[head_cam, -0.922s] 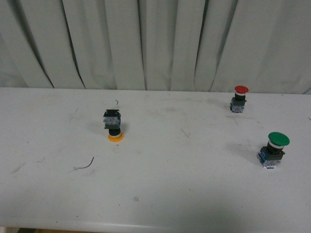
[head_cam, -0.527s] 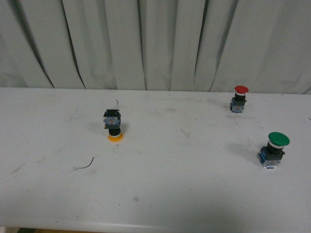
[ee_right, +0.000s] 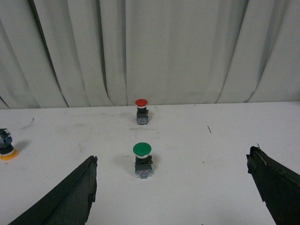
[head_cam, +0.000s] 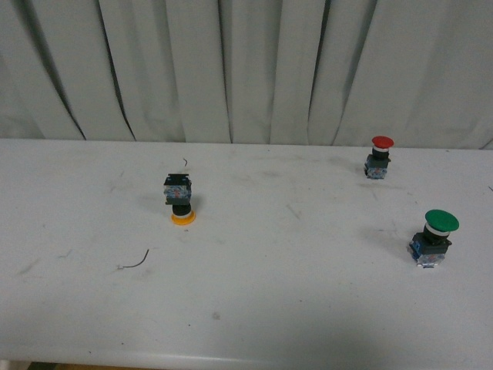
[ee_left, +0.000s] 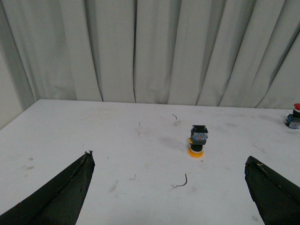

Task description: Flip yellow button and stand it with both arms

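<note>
Yellow button (head_cam: 179, 202) found inverted on the white table (head_cam: 293, 308): its round yellow-orange cap lies flat on the surface, with the black collar above it and the blocky blue-black base uppermost. It stands left of the table's centre, clear of all other items and untouched by either arm. A thin dark curved strand (head_cam: 135, 262) lies on the table nearer the robot and to the left of this button, not touching it; a second, smaller strand (head_cam: 184, 162) lies just beyond it. Red-capped button (head_cam: 380, 158) stands upright, cap up, at the far right near the curtain (head_cam: 254, 69). Green-capped button (head_cam: 434, 237) stands upright, cap up, nearer the robot on the right, well apart from the red one and from the yellow button. Neither arm appears in the front view. In the left wrist view, the left gripper (ee_left: 168, 158) has its two black fingers (ee_left: 65, 192) spread wide with nothing between them; it is above the table, and the yellow button sits ahead of it, beyond the fingertips. In the right wrist view, the right gripper (ee_right: 172, 156) is likewise spread wide and holds nothing, the green-capped button lying ahead between its finger lines and the red-capped one further beyond. The table surface shows faint scuffs and small dark marks.
</note>
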Controlling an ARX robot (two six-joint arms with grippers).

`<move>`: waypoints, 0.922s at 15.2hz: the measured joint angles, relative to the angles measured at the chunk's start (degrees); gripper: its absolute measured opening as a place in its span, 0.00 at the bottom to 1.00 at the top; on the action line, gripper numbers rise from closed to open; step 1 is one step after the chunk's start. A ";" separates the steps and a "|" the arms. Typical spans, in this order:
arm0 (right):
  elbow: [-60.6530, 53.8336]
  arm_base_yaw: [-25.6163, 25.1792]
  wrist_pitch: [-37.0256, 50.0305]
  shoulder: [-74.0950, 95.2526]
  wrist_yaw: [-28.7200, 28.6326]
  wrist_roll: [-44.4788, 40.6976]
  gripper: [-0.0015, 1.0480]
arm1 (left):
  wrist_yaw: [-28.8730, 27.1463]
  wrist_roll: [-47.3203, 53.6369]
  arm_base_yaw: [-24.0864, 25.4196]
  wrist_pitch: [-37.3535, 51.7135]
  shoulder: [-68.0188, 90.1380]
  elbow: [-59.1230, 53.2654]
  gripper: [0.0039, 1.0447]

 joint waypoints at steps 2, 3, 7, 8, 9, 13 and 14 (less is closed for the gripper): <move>0.00 0.00 0.00 0.00 0.00 0.00 0.94 | 0.00 0.00 0.00 0.00 0.00 0.00 0.94; 0.00 0.00 0.00 0.00 0.00 0.00 0.94 | 0.00 0.00 0.00 0.00 0.00 0.00 0.94; 0.00 0.00 0.00 0.00 0.00 0.00 0.94 | 0.00 0.00 0.00 0.00 0.00 0.00 0.94; 0.00 0.00 0.00 0.00 0.00 0.00 0.94 | 0.00 0.00 0.00 0.00 0.00 0.00 0.94; 0.00 0.00 0.00 0.00 0.00 0.00 0.94 | 0.00 0.00 0.00 0.00 0.00 0.00 0.94; 0.00 0.00 0.00 0.00 0.00 0.00 0.94 | 0.00 0.00 0.00 0.00 0.00 0.00 0.94; 0.00 0.00 0.00 0.00 0.00 0.00 0.94 | 0.00 0.00 0.00 0.00 0.00 0.00 0.94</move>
